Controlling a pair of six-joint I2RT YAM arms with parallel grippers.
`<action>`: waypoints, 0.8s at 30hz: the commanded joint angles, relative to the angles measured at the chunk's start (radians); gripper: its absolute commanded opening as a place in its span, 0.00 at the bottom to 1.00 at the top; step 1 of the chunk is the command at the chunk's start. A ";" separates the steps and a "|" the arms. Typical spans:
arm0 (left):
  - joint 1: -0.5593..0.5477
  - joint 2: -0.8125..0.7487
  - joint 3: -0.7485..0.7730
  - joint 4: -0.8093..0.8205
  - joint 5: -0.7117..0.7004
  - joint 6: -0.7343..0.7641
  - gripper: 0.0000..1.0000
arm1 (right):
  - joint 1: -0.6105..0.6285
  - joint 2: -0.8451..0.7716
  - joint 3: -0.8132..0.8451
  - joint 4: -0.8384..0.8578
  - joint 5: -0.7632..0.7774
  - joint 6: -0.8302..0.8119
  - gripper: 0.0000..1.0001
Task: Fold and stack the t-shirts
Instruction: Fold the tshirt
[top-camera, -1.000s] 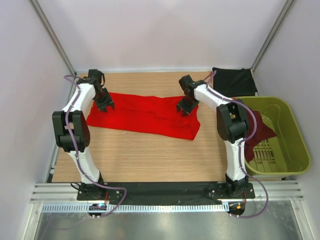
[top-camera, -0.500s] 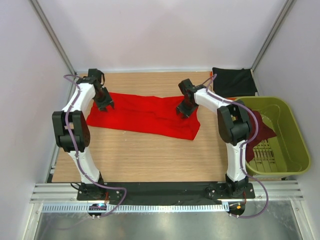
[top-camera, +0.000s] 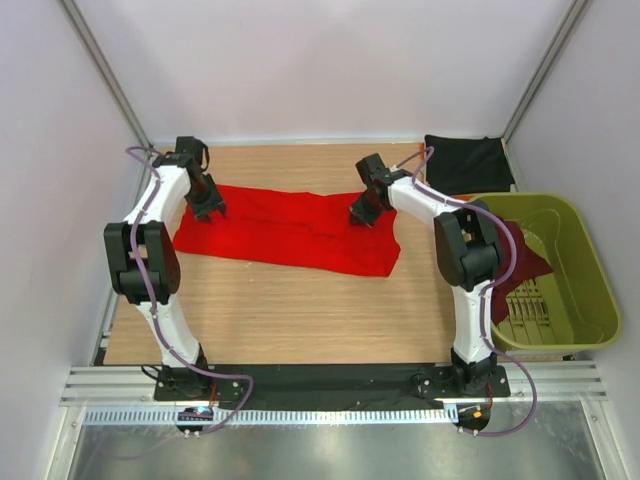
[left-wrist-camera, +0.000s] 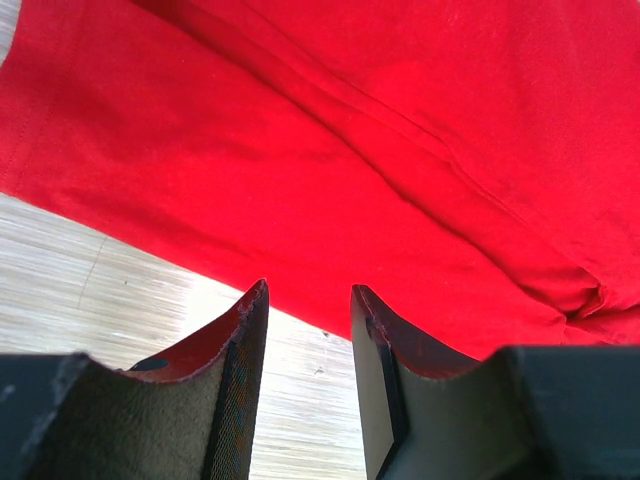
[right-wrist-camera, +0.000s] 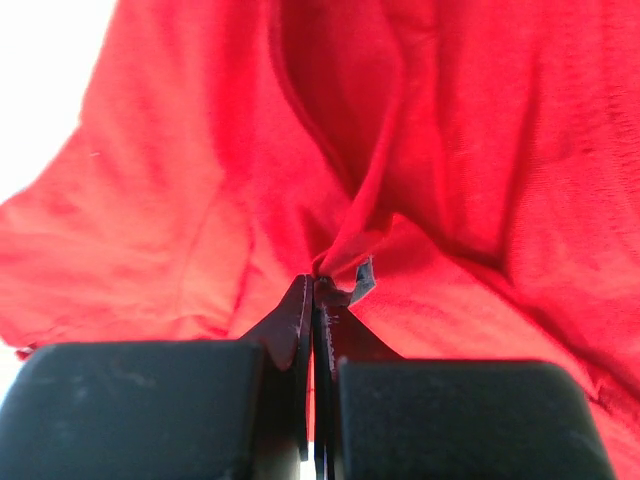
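The bright red t-shirt (top-camera: 290, 230) lies spread across the wooden table (top-camera: 280, 310). My left gripper (top-camera: 207, 208) hovers over its left part; in the left wrist view the gripper (left-wrist-camera: 308, 300) is open, over the shirt's edge (left-wrist-camera: 300, 150) and bare wood. My right gripper (top-camera: 362, 213) is at the shirt's right part; in the right wrist view the gripper (right-wrist-camera: 316, 285) is shut on a pinched fold of the red cloth (right-wrist-camera: 350, 255). The black t-shirt (top-camera: 468, 162) lies at the back right corner. The dark maroon t-shirt (top-camera: 520, 258) hangs in the basket.
The olive-green plastic basket (top-camera: 585, 300) stands at the right of the table, beside the right arm. White walls close the back and sides.
My right gripper has moved slightly back and left and pinched the red cloth. The left gripper has barely moved.
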 joint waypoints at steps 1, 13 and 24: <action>0.002 -0.010 0.042 -0.004 -0.007 0.005 0.40 | 0.006 -0.050 0.067 0.051 -0.013 0.014 0.01; 0.004 -0.019 0.054 -0.013 -0.007 0.009 0.40 | 0.005 0.004 0.161 -0.107 -0.003 0.017 0.27; 0.004 -0.027 0.047 -0.010 -0.007 0.008 0.41 | 0.040 0.011 0.222 -0.304 0.068 0.035 0.38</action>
